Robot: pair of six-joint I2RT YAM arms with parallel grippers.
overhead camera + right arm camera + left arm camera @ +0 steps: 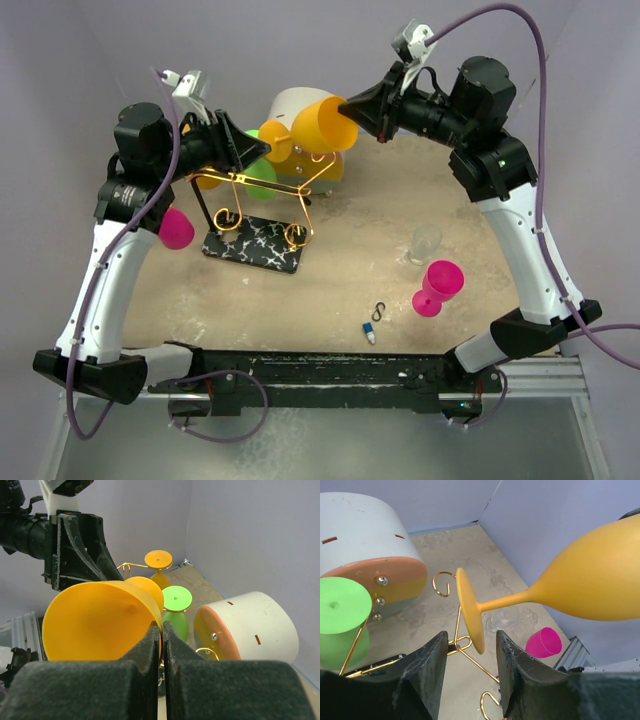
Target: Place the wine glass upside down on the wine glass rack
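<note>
Overhead first: the wine glass (322, 122) lies on its side in the air above the wine glass rack (255, 215), clear of the counter (400, 220). The right gripper (352, 110) holds it at the bowl's mouth, and the left gripper (262, 148) meets its foot.

Left wrist view: the jaws stand partly apart on either side of the foot disc, with a gap on each side, so nothing is clamped. Gold rack wire shows below.

Right wrist view: the jaws are pinched tight on the thin rim wall.

Assessment: the glass looks like light, stiff, smooth plastic, unlikely to shatter but apt to slip or pivot in a rim pinch. The stem beside the foot appears to be the sounder hold for hanging it.
</note>
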